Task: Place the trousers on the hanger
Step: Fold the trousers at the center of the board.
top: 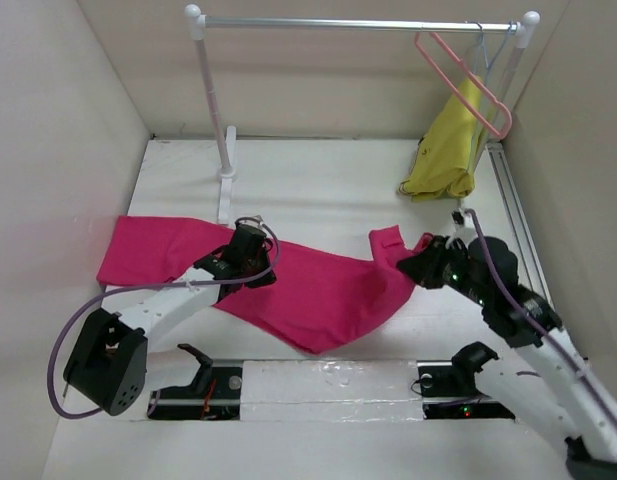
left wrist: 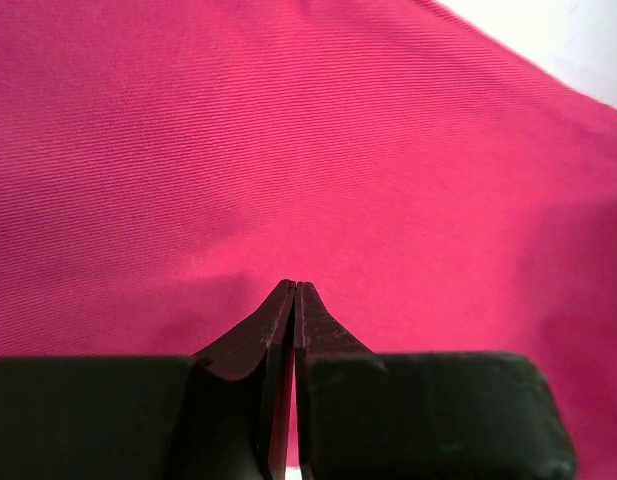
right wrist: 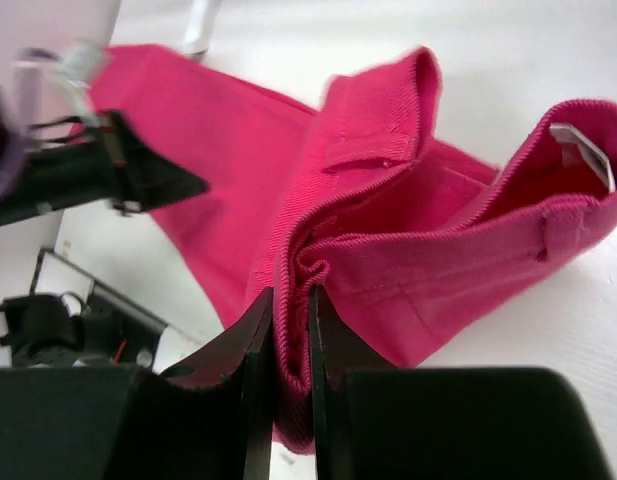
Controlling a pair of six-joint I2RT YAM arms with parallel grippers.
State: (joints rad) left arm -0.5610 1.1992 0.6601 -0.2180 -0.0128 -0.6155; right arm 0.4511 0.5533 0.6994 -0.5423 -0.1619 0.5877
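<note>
The magenta trousers (top: 318,290) lie spread across the table, one leg reaching far left. My left gripper (top: 250,258) sits low over their middle, jaws shut tip to tip with no cloth between them (left wrist: 294,285); pink fabric (left wrist: 288,150) fills that wrist view. At the garment's right end my right gripper (top: 408,262) is shut on a bunched fold of the waistband (right wrist: 291,295), and the waist (right wrist: 418,230) stands up, gaping open. The salmon-pink hanger (top: 505,128) hangs tilted from the right end of the rail, far from both grippers.
A white clothes rail (top: 358,22) spans the back, its left post (top: 226,150) standing behind the trousers. A mustard-yellow garment (top: 448,150) and a pale blue-grey hanger (top: 485,60) hang at its right end. Walls close in on both sides.
</note>
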